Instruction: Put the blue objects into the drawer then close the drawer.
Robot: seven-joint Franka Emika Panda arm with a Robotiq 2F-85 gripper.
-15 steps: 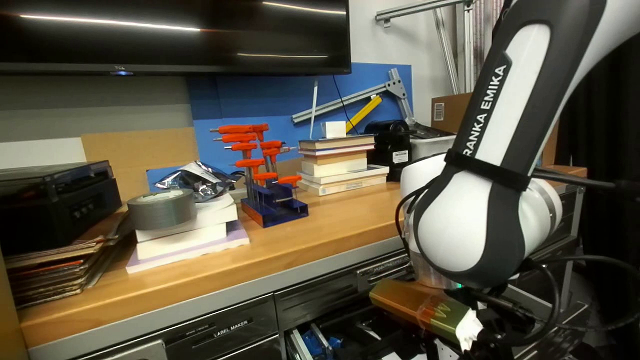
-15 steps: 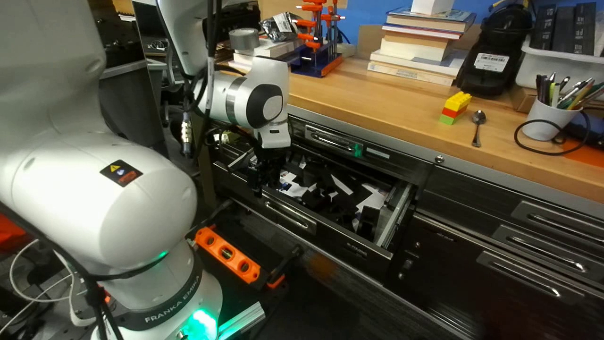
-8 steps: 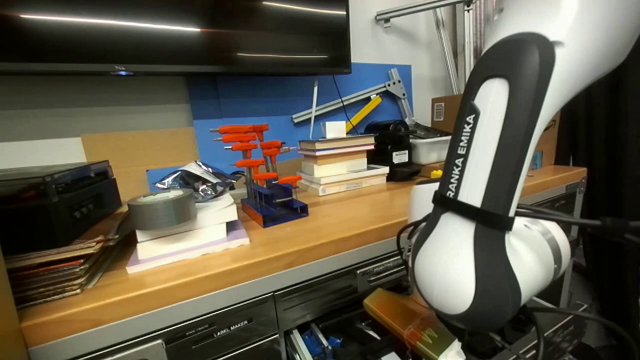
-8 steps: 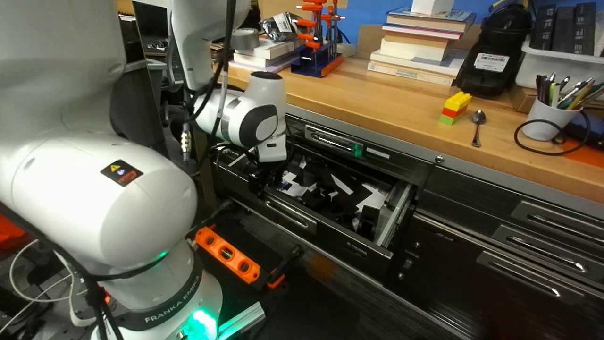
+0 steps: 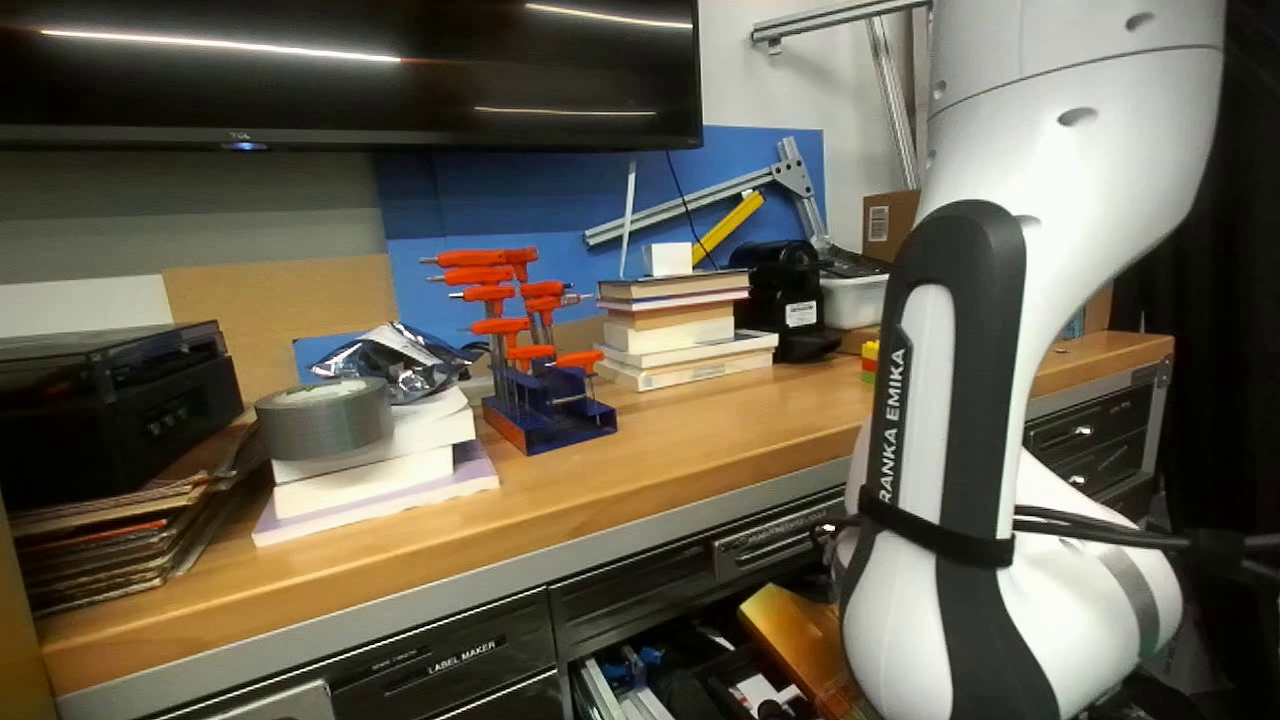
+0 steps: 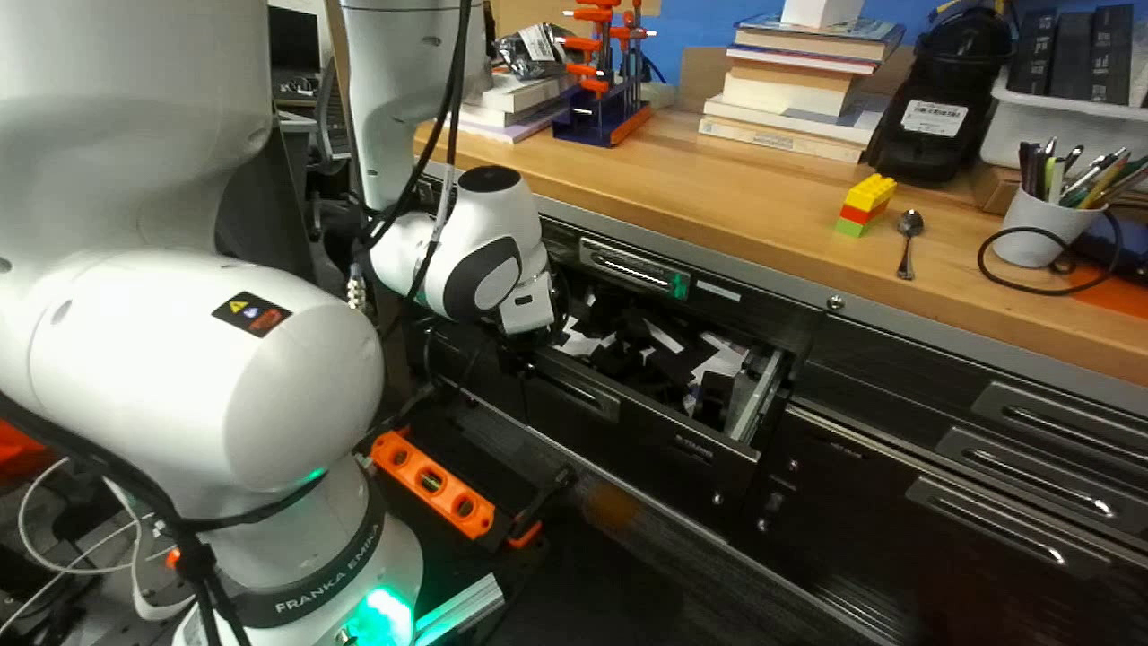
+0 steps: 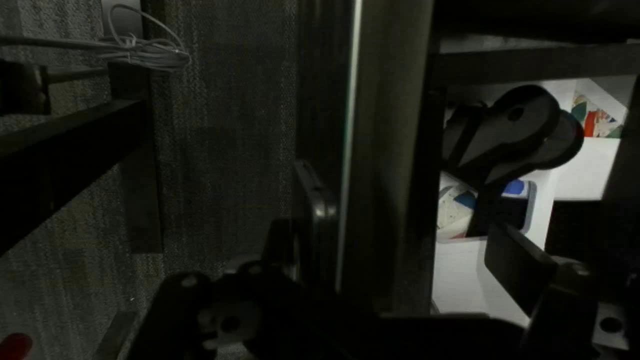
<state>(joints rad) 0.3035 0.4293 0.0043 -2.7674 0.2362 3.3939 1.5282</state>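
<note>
The dark grey drawer (image 6: 659, 429) stands partly pulled out below the bench. In the wrist view my gripper (image 7: 402, 205) straddles the drawer's front wall with its jaws wide apart. One finger is on the outer side, the other (image 7: 520, 265) over the inside, and a gap shows between that inner finger and the wall. Several dark pieces (image 6: 715, 395) lie inside among white shapes; which are the blue objects I cannot tell for sure. A dark rounded piece (image 7: 515, 130) lies close behind the front wall. In an exterior view bright blue bits (image 5: 640, 665) show at the drawer's end.
The bench top (image 6: 682, 179) overhangs the drawer, with a shut drawer handle (image 6: 635, 266) directly above. On it stand a hex-key rack (image 5: 550, 410), books (image 6: 789, 90), coloured bricks (image 6: 866, 205) and a spoon (image 6: 908, 242). An orange level (image 6: 432, 482) lies near the robot base.
The arm has come lower, and its hand has shifted toward the cabinet. The drawer has slid a little way inward, carrying its contents along.
</note>
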